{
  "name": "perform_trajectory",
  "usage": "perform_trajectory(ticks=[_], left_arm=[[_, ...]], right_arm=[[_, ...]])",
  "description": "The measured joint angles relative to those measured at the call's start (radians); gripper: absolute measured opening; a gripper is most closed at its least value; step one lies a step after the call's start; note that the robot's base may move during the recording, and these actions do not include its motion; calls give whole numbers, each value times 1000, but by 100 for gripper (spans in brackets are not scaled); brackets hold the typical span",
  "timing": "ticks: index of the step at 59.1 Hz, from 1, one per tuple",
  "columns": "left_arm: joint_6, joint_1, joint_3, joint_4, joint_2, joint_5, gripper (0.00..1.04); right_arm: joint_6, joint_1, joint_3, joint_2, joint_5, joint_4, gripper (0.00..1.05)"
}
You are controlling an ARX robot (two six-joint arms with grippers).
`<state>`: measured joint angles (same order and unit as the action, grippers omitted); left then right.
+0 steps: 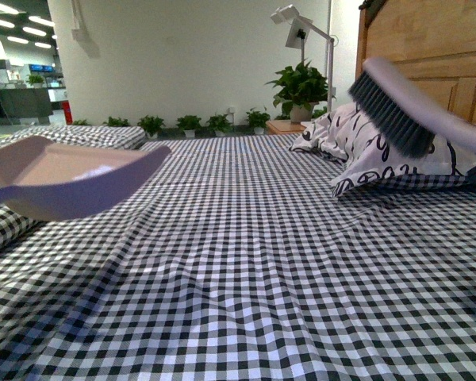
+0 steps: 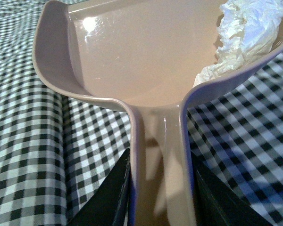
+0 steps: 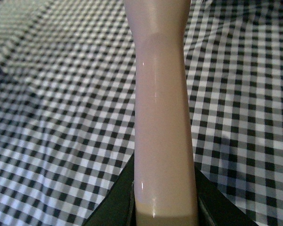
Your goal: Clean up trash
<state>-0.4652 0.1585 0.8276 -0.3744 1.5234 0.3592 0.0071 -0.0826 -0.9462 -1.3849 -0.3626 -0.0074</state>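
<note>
Trash (image 2: 247, 35), a crumpled wad of white tissue paper, lies inside the pale mauve dustpan (image 2: 141, 52), pressed into the corner against one side wall, with a tail of paper trailing down along that wall toward the handle end; the wad is roughly lumpy, with its longer stretch running along the wall, and part of it is cut off by the frame edge. In the front view only a pale patch shows in the pan (image 1: 63, 178), which floats above the checked bedcover (image 1: 246, 262) on the left, its open mouth facing the middle of the bed. The left gripper (image 2: 160, 193) has its dark fingers (image 2: 106, 197) closed on either side of the dustpan's handle, gripping it snugly. The right gripper (image 3: 165, 193) likewise clamps the smooth handle of the brush (image 1: 397, 103), its black fingers (image 3: 115, 200) tight against both sides; in the front view the brush rises from the right with its dark grey bristles pointing down and leftward, raised clear of the cloth and in front of the black-and-white patterned pillow (image 1: 357, 147). Brush and dustpan are well apart, with open bedcover between them. No brand, label or legible writing shows on either tool; the pillow's markings are pattern that I cannot read as words. Behind the bed stand a wooden headboard (image 1: 428, 40), a white lamp (image 1: 301, 28) and a row of potted plants (image 1: 198, 123).
</note>
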Motion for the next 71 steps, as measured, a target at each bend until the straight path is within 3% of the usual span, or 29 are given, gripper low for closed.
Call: perform_trajectory(ticks=[19,28,35,43,56,71], left_arm=[[156,-18,-39,-11,-214,-208,29],[218,-76,-105,54,-371,-228,29],[250,-122,-145,97,-499,-229,29],[271,-151,-190,150,-638,-249,29],[292,-190,-241,228,-789,-280,29],[299,-301,-284,275,-935,-397,29]], right_arm=[[200,207,70,359,-267,-74,19],[260,265,72,489,-406,-121,19],[293,269,66,552,-449,-146,19],[373,180,56,611,-337,-169,19],[493,-8,56,701,-66,-160,19],[519,-139,87,794,187,-185,19]])
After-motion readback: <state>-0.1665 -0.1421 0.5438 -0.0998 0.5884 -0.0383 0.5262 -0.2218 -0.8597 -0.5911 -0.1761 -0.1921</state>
